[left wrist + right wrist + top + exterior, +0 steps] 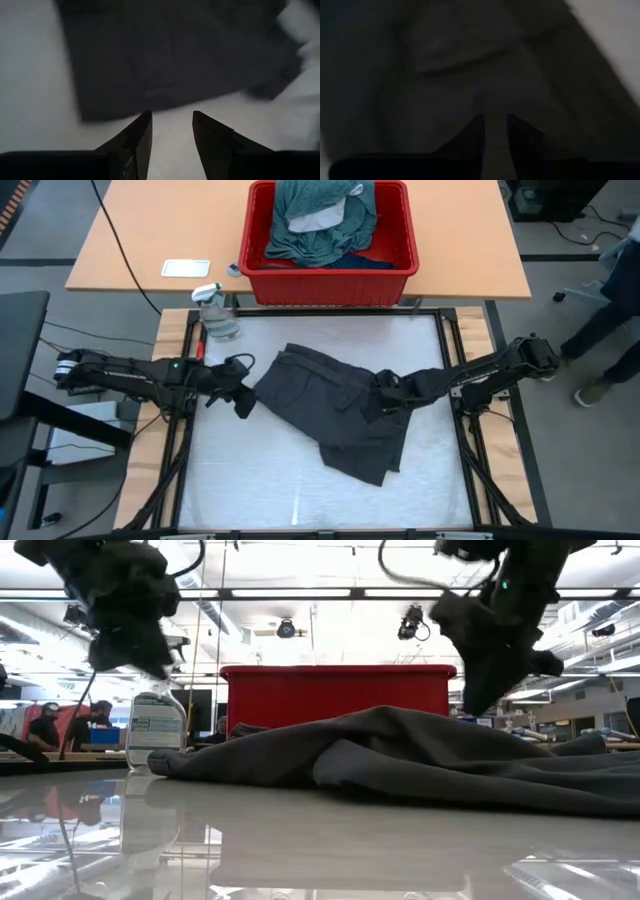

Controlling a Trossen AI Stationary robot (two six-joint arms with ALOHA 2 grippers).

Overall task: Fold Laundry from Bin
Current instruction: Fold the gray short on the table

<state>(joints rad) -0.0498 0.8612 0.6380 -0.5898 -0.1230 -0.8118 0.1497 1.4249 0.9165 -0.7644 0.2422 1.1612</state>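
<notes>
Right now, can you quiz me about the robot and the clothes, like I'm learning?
1. True or false: the red bin has no clothes in it.
2. Which garment lies spread on the white work surface? A) teal-green T-shirt B) dark grey garment C) white piece
3. Fill in: the left hand is at the garment's ____ edge in the high view.

Key: 1 false, the teal-green T-shirt is inside; 2 B, the dark grey garment; 3 left.

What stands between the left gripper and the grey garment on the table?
Nothing visible. The left gripper hangs at the grey garment's left edge, jaws open, with only bare white table under them in the left wrist view.
</notes>
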